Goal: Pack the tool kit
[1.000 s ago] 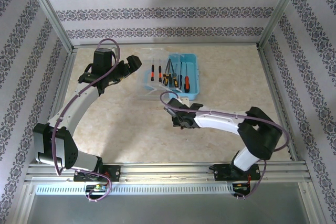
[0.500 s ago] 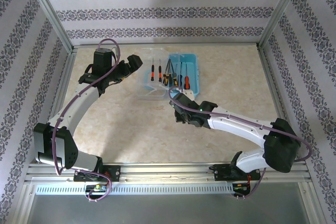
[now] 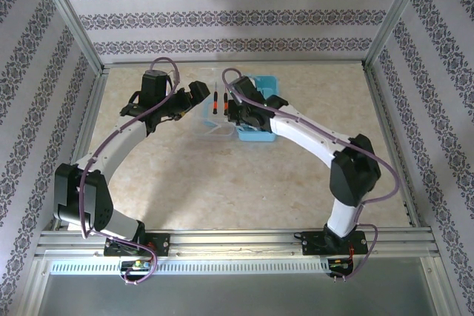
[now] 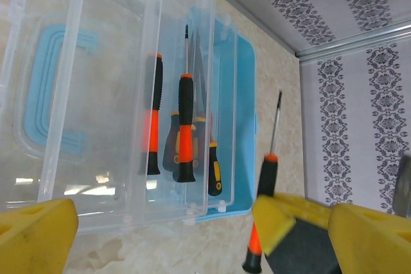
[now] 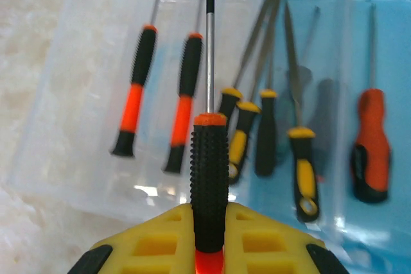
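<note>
The tool kit is a blue case (image 3: 271,95) with its clear lid (image 3: 210,122) lying open to the left. Two orange-and-black screwdrivers (image 3: 215,100) lie in the lid. Several yellow-handled tools (image 5: 266,129) and a red-handled screwdriver (image 5: 371,145) lie in the blue base (image 5: 392,43). My right gripper (image 5: 209,226) is shut on a black-and-orange screwdriver (image 5: 209,178) and hovers over the case's middle, tip pointing away. That screwdriver (image 4: 268,174) hangs right of the case in the left wrist view. My left gripper (image 3: 196,94) is open beside the lid's left edge (image 4: 109,62), nothing between its fingers (image 4: 35,232).
The case sits at the back middle of the beige table (image 3: 222,183). Metal rails (image 3: 237,62) and patterned walls close in the table on three sides. Open table lies in front of the case and to its right.
My right arm has swung from the table's middle up to the case, carrying the screwdriver. My left gripper has shifted slightly right, closer to the lid.
</note>
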Available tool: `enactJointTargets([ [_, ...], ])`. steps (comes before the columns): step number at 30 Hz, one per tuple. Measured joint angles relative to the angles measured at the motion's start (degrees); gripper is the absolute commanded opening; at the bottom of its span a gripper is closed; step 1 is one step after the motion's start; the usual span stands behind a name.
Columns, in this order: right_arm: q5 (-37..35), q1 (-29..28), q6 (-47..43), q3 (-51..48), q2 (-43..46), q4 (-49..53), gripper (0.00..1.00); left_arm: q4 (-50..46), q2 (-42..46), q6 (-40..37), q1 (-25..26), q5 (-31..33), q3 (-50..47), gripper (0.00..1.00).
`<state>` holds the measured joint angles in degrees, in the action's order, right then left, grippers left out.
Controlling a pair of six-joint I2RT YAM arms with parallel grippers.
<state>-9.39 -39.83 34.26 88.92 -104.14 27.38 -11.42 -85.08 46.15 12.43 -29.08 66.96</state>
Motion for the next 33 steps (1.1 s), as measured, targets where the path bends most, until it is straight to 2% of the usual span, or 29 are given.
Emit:
enactJointTargets([
  [12, 10.36, 2.23, 1.86, 14.32, -13.51, -1.44, 0.14, 0.28, 0.00, 0.02, -0.13, -0.94, 0.00, 1.00],
  [23, 12.61, 4.79, 3.39, 19.41, -18.47, -0.61, 0.13, 0.31, 0.00, 0.26, -0.35, -0.94, 0.00, 1.00],
  [33, 13.64, 5.25, 3.52, 20.50, -19.80, -0.59, 0.18, 0.31, 0.00, 0.42, -0.61, -0.94, 0.00, 1.00],
])
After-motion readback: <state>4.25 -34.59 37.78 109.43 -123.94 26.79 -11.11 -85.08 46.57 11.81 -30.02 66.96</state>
